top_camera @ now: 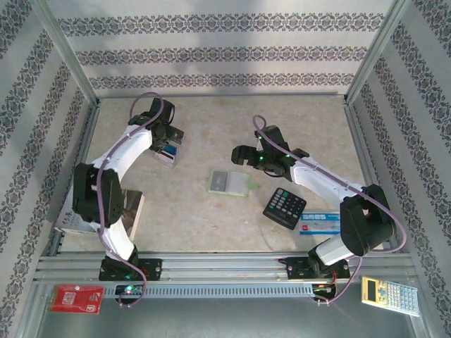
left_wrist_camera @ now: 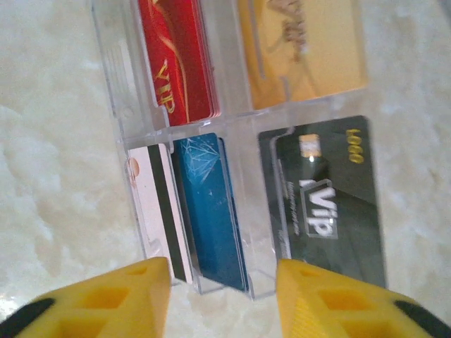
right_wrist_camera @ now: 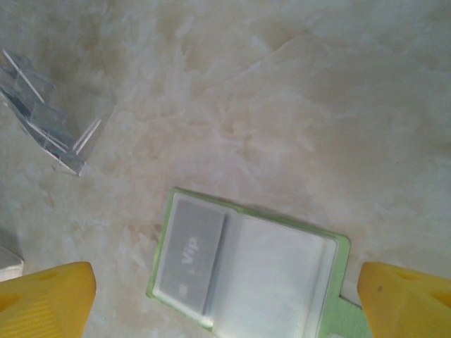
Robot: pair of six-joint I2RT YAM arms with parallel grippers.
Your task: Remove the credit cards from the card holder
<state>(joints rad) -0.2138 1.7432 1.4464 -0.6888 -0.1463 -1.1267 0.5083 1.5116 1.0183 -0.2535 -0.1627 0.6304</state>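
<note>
Top external view: beyond the black calculator (top_camera: 285,208), the lime-green card holder (top_camera: 229,183) lies open at mid-frame with one grey card (right_wrist_camera: 192,255) in its left pocket. The right gripper (top_camera: 243,153) hovers by it, jaws wide and empty, likely lining up a pull. Farther, upper left, the left gripper (top_camera: 169,146) hangs open and empty over a clear tray (left_wrist_camera: 232,120) where credit cards (left_wrist_camera: 320,190) are sorted.

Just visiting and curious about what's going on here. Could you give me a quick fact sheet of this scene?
Holder: green, open, lying flat
In holder: grey card in one pocket
Tray: clear, with red card, tan card, black card, blue card
Left claw: open, pointed at tray
Right claw: open, pointed at holder
Nearby: calculator
</note>
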